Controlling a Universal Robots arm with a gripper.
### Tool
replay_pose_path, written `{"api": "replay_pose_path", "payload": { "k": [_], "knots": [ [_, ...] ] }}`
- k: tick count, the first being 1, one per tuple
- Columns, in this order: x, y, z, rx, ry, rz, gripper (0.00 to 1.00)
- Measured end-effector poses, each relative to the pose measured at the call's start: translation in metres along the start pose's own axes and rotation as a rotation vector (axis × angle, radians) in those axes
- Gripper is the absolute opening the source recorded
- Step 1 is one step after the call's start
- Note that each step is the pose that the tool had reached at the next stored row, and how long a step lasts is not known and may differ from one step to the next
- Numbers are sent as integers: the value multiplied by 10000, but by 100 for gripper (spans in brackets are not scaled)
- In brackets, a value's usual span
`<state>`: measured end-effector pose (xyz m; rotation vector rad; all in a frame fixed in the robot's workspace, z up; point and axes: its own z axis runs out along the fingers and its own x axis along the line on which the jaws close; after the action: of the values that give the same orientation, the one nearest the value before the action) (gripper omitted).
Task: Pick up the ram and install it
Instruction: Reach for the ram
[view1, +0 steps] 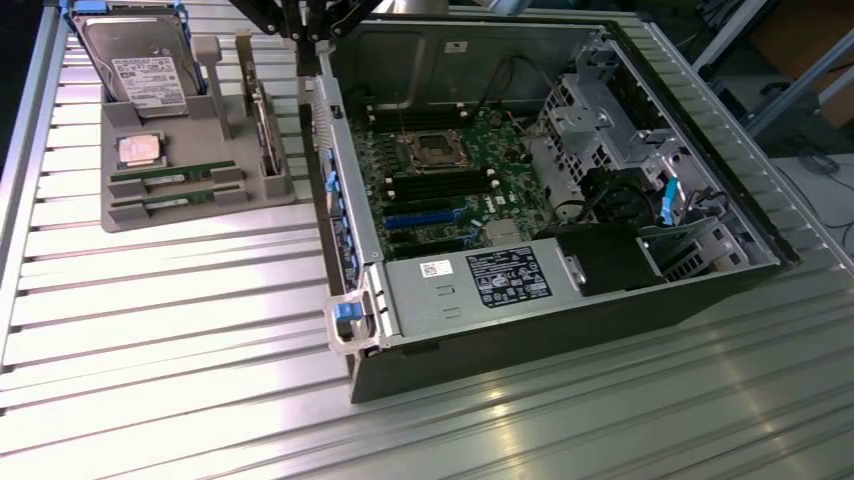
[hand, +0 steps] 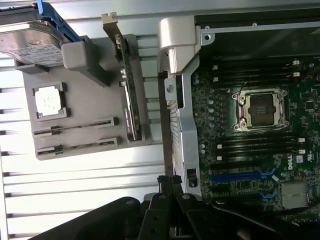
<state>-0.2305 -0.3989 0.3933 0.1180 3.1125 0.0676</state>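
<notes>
Where the slatted metal table (view1: 160, 330) carries them, we see an open computer case (view1: 534, 345) at the centre right of the exterior view and a grey tray (view1: 200, 215) at its upper left. That view gives us the silver power supply (view1: 467, 285), its labels too small to read. The wrist view lets us read "DELL" on the motherboard (hand: 300, 165). At the exterior view's top edge the hand (view1: 310, 32) hangs above the case wall beside the tray; it is together. The ram (view1: 163, 177), a thin green stick, lies in a tray slot, its twin (view1: 163, 204) just beside it.
</notes>
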Motion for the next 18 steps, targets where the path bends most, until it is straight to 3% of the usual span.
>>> {"api": "replay_pose_path", "payload": {
  "k": [18],
  "knots": [
    [112, -9, -3, 0, 0, 0, 10]
  ]
}}
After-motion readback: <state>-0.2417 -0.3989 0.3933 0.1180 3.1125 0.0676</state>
